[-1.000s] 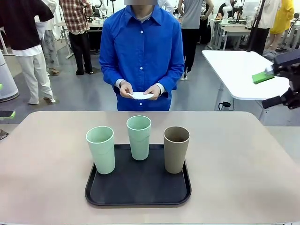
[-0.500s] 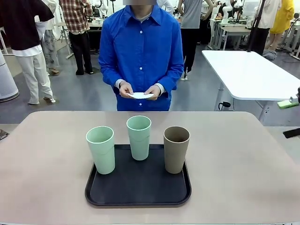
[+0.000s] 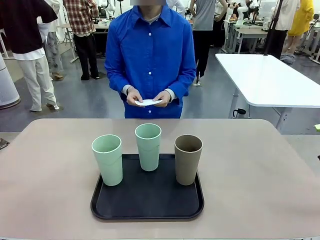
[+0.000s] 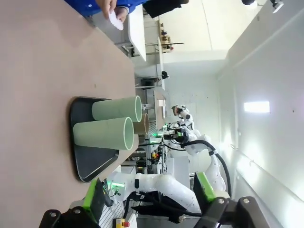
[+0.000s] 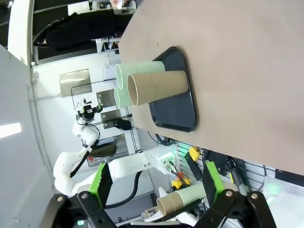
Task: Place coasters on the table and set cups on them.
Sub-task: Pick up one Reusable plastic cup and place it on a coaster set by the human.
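The left claw stands open and empty, and the right claw is spread wide with nothing between its fingers. On the desk, 3 cups stand upright on a black tray: left mint cup, middle mint cup, brown cup. Past the far edge, a person's hands hold the white coasters.

Left tool and right tool each stand with jaws spread wide, wrists apparently rolled sideways.
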`<state>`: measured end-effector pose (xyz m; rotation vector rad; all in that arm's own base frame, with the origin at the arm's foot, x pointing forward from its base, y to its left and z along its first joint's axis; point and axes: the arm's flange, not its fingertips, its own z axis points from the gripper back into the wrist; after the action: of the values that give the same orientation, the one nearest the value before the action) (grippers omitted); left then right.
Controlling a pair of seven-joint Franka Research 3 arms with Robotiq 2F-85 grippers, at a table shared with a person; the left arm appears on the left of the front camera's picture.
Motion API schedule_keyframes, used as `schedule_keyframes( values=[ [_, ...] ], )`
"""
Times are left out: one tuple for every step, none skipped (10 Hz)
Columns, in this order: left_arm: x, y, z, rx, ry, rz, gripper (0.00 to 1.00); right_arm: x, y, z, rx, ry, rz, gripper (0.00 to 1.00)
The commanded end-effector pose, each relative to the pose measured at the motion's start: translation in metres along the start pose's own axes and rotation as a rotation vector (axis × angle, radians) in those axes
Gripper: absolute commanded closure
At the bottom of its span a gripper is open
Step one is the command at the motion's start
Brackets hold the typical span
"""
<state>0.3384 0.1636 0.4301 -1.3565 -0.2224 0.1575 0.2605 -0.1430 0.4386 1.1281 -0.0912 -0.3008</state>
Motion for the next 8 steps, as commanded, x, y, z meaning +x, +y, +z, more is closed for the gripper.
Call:
schedule_keyframes(
  values=[
    [-0.007, -0.011, -0.004, 0.084, -0.002, 0.034, 0.00, -0.067, -0.020, -0.069, 0.024, -0.025, 0.056, 0.00],
    [0.000, 0.000, 0.000, 0.000, 0.000, 0.000, 0.00, 0.000, 0.000, 0.000, 0.000, 0.000, 0.000, 0.00],
    [0.000, 0.000, 0.000, 0.000, 0.000, 0.000, 0.00, 0.000, 0.000, 0.000, 0.000, 0.000, 0.000, 0.00],
    [0.000, 0.000, 0.000, 0.000, 0.000, 0.000, 0.00, 0.000, 0.000, 0.000, 0.000, 0.000, 0.000, 0.00],
    [0.000, 0.000, 0.000, 0.000, 0.000, 0.000, 0.00, 0.000, 0.000, 0.000, 0.000, 0.000, 0.000, 0.00],
    [0.000, 0.000, 0.000, 0.000, 0.000, 0.000, 0.00, 0.000, 0.000, 0.000, 0.000, 0.000, 0.000, 0.00],
    [0.000, 0.000, 0.000, 0.000, 0.000, 0.000, 0.00, 0.000, 0.000, 0.000, 0.000, 0.000, 0.000, 0.00],
    [0.000, 0.000, 0.000, 0.000, 0.000, 0.000, 0.00, 0.000, 0.000, 0.000, 0.000, 0.000, 0.000, 0.00]
  ],
)
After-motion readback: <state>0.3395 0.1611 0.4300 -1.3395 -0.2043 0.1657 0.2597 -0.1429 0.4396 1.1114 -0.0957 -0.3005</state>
